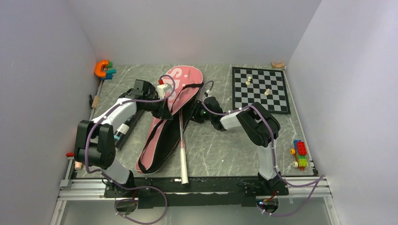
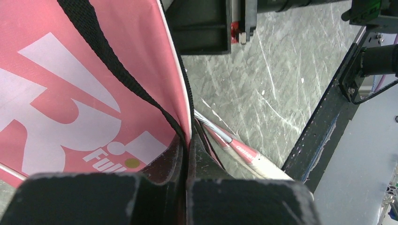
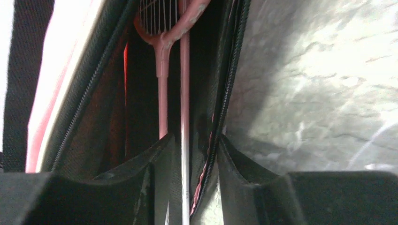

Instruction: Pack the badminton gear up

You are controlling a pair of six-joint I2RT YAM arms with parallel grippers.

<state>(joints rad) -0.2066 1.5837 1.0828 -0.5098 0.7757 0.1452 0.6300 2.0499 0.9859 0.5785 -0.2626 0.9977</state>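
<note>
1. View from above: a long pink bag (image 1: 157, 138) lies slantwise in the middle of the grey marble tabletop (image 1: 225, 150), its wide end far and its narrow end near and to the left. A racket (image 1: 183, 154) sticks out of the bag's right side, its white handle pointing to the near edge. The left tool (image 1: 164, 110) sits on the middle of the bag. The right tool (image 1: 199, 114) is at the bag's right edge. A chessboard (image 1: 277, 101) lies far right.
2. Left wrist view: the left tool (image 2: 187, 174) is closed, its two fingers pinching the bag's (image 2: 70, 93) zip edge. A black strap (image 2: 103, 65) crosses the pink cloth. A racket (image 2: 246, 152) shaft shows just right of the fingers, on the tabletop (image 2: 263, 84).
3. Right wrist view: the bag (image 3: 56, 93) gapes open. Inside, a racket (image 3: 162, 84) shows its strung head and pink throat, and the other racket (image 3: 185, 93) shows a thin shaft. The right tool's (image 3: 195, 140) fingers stand narrowly apart, with that shaft and the zip edge between them. I cannot tell whether they are gripping.
</note>
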